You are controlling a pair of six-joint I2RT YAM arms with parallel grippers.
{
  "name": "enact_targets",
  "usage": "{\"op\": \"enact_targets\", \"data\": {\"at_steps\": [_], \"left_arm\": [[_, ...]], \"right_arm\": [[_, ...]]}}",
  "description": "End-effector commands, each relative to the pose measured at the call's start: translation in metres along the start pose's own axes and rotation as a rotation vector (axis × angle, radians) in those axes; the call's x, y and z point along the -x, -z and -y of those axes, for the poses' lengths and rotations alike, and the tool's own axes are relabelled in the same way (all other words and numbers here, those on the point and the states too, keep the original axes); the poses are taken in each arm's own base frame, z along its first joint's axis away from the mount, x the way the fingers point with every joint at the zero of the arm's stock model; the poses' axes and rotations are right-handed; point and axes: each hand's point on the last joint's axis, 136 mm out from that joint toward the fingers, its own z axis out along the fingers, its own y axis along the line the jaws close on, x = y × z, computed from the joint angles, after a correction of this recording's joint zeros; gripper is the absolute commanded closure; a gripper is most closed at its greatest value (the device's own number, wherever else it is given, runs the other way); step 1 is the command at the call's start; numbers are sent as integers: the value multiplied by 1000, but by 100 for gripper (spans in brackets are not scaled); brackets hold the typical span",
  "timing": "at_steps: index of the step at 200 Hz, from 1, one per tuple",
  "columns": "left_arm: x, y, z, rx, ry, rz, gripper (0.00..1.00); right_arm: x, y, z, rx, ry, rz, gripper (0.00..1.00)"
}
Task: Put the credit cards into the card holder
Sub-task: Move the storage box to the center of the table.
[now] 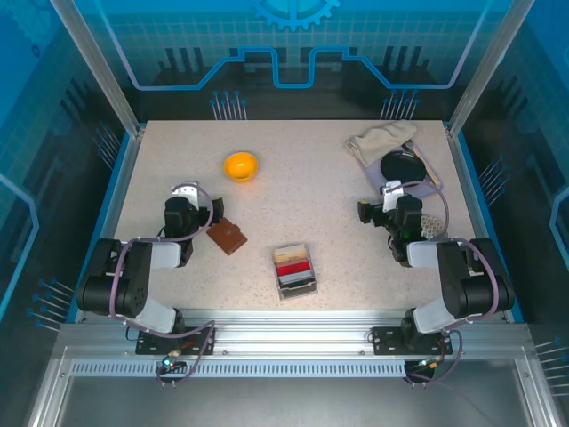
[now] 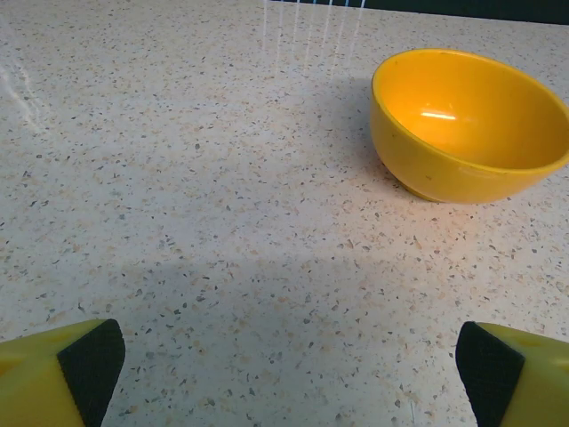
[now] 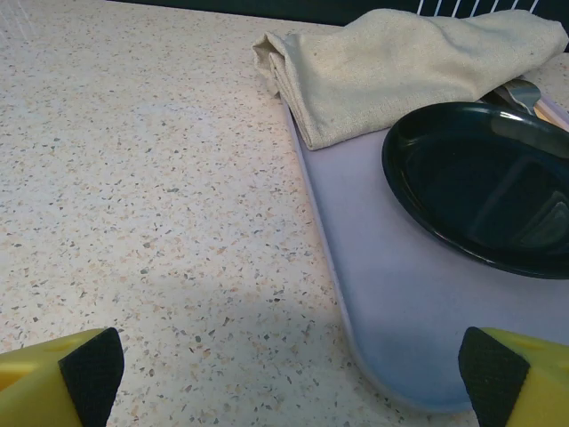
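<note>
While both arms sit low on the table (image 1: 311, 191), the left pincer (image 2: 289, 378) is spread wide and empty, facing a yellow bowl (image 2: 467, 124). The right pincer (image 3: 289, 378) is likewise spread and empty, near a lilac mat (image 3: 391, 311) that bears a black plate (image 3: 484, 187) and a beige cloth (image 3: 400, 67). The reddish-brown card holder (image 1: 228, 236) lies just right of the left arm. The credit cards (image 1: 293, 264) lie in a clear tray (image 1: 299, 289) at front centre, apart from the holder.

Lab test cell: aluminium frame (image 1: 98, 67), blue panels (image 1: 293, 36).
</note>
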Motion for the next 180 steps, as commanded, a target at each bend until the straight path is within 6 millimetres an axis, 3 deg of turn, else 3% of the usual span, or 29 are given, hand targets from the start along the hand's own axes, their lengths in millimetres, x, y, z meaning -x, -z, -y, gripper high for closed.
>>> {"op": "enact_targets", "data": {"at_steps": [1,111,140,163,180], "left_arm": [[8,-1,2,-19,-15,24,1],[12,3,8,-47,-24,41,1],[29,32,-1,2,10,110,1],[55,62,-5,28,122,110,1],[75,89,-9,47,282,131,1]], "right_arm": [[10,-2,3,4,8,25,0],[11,-1,3,17,6,28,0],[31,22,-9,43,28,0,0],[52,50,-11,57,-197,-188,0],[61,76,-41,220,-373,-347,0]]}}
